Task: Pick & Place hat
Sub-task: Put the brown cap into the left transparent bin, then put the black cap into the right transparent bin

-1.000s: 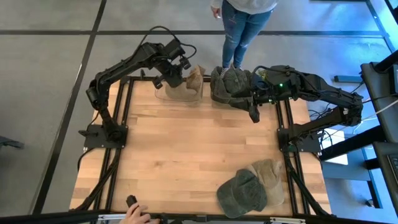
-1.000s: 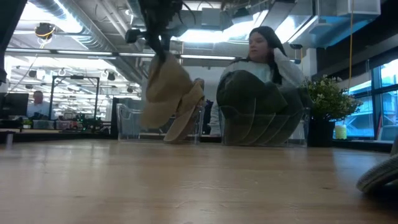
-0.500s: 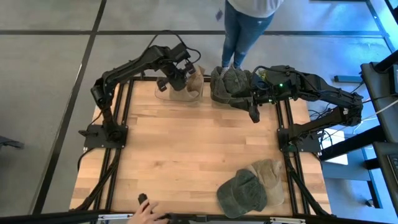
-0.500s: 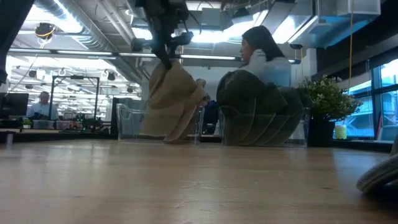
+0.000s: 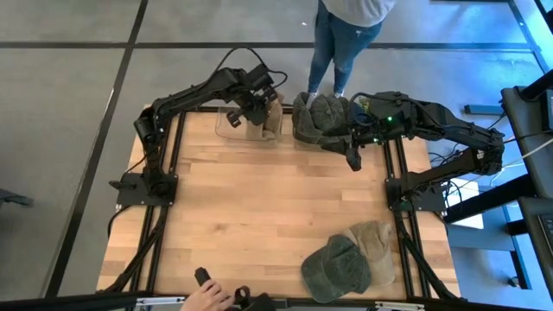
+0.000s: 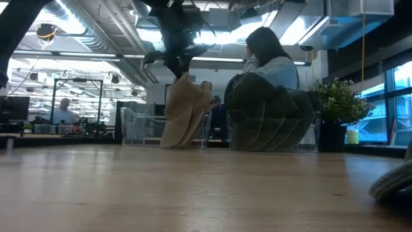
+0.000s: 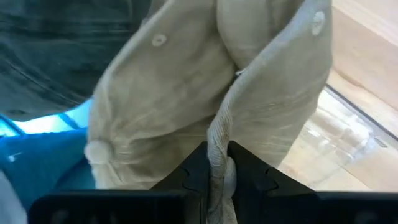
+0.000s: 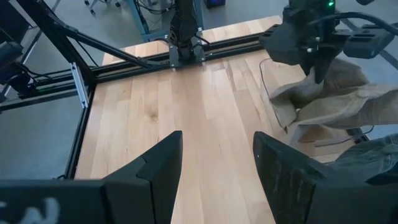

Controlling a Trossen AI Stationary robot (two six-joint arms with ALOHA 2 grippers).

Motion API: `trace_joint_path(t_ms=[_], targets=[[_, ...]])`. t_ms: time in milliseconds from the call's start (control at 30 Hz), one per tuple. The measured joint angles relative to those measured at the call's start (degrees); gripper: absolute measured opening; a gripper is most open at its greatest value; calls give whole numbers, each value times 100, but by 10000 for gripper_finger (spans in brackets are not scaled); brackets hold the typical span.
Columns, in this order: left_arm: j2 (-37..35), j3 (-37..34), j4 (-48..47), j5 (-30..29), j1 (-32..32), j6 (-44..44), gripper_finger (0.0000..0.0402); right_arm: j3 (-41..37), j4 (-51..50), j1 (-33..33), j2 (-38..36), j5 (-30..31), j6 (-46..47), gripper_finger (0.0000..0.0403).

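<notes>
High view: left gripper holds tan hat over clear bin at far edge; right gripper idle, jaws spread.

Low view: hat hangs, apparently inside bin. Placing step.

Left wrist view: fingers pinch fabric. Next: release.

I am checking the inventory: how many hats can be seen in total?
At least 6. A tan hat hangs in the left gripper over the clear bin; several green hats fill the neighbouring bin; a green hat and a tan hat lie at the near right. More may be hidden underneath.
</notes>
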Motion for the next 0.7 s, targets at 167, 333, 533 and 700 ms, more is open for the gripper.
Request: trace_joint_path(t_ms=[167, 333, 533, 700], targets=[[0, 0, 301, -26, -28, -61, 53, 0, -21, 0, 0, 0, -4, 197], [0, 0, 532, 0, -118, -61, 94, 0, -144, 0, 0, 0, 4, 197], [-14, 1, 862, -329, -184, -308, 147, 0, -222, 0, 0, 0, 7, 197], [-321, 4, 1198, -584, -189, -590, 164, 0, -256, 0, 0, 0, 9, 197]])
